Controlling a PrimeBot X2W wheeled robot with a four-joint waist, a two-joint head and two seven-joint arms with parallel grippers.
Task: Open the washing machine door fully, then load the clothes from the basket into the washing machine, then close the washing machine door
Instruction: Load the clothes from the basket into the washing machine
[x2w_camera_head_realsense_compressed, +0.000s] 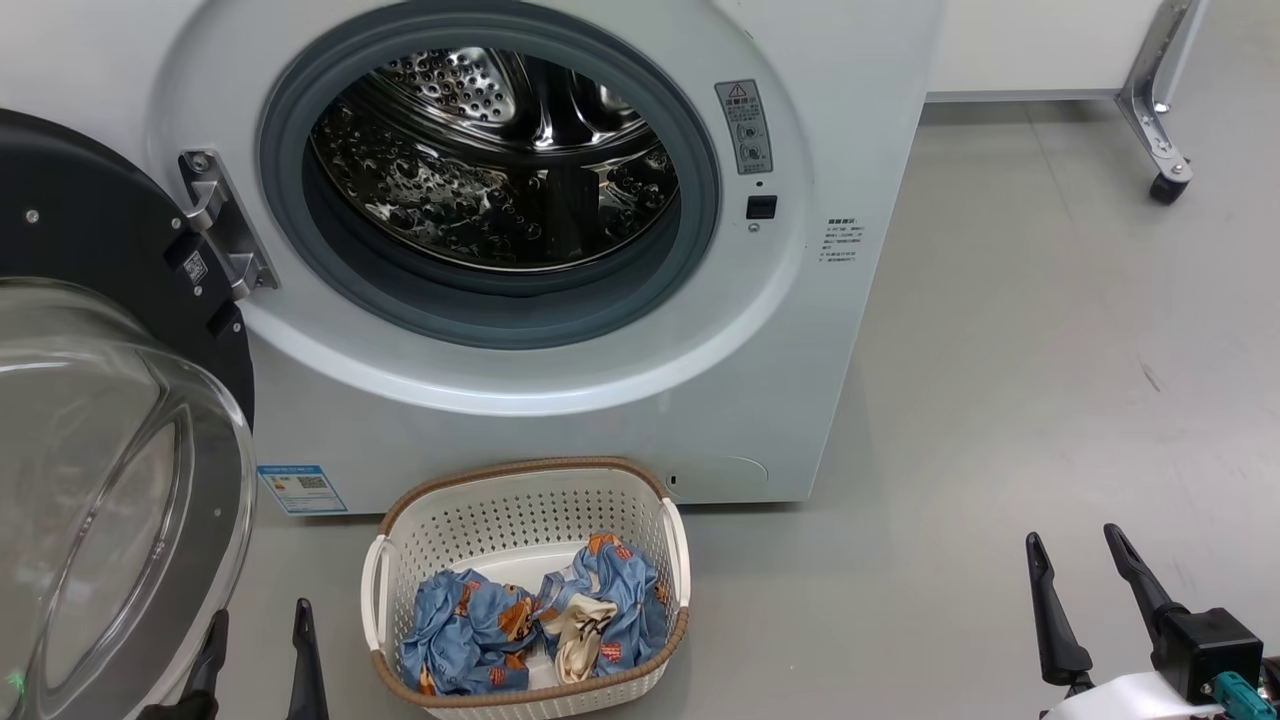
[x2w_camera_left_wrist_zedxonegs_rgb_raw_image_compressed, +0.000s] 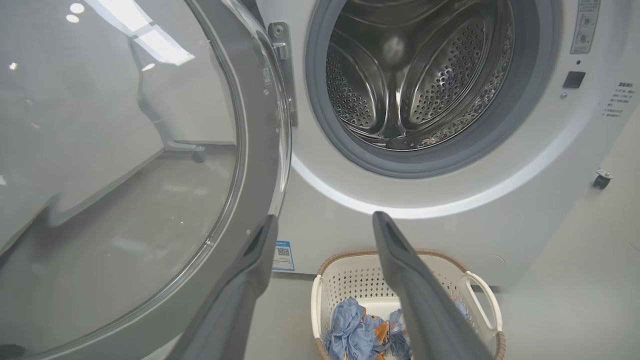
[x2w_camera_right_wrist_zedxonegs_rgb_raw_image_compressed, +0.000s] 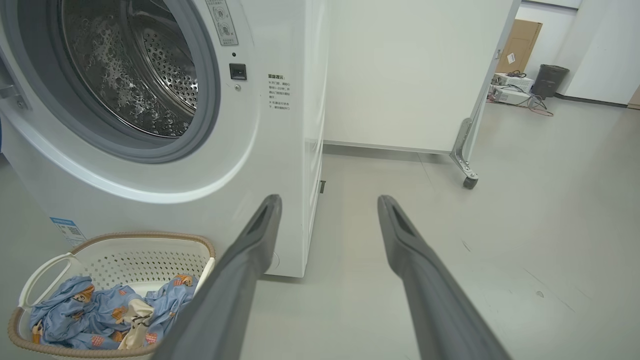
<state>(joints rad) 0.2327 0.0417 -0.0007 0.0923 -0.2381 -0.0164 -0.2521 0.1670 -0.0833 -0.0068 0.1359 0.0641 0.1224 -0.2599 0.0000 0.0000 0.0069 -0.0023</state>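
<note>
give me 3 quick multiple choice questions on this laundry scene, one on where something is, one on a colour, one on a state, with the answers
1. Where does the basket stand?
A. on the floor in front of the washing machine
B. on a shelf
C. on top of a table

2. What is the main colour of the clothes in it?
A. red
B. green
C. blue

3. How is the washing machine door?
A. shut
B. swung open on its hinge
C. taken off and lying flat

Answers:
1 A: the head view shows it on the grey floor just below the machine's front.
2 C: the fabric is blue with an orange-brown print, plus a bit of cream cloth.
3 B: the door hangs out at the left and the steel drum is exposed.
</note>
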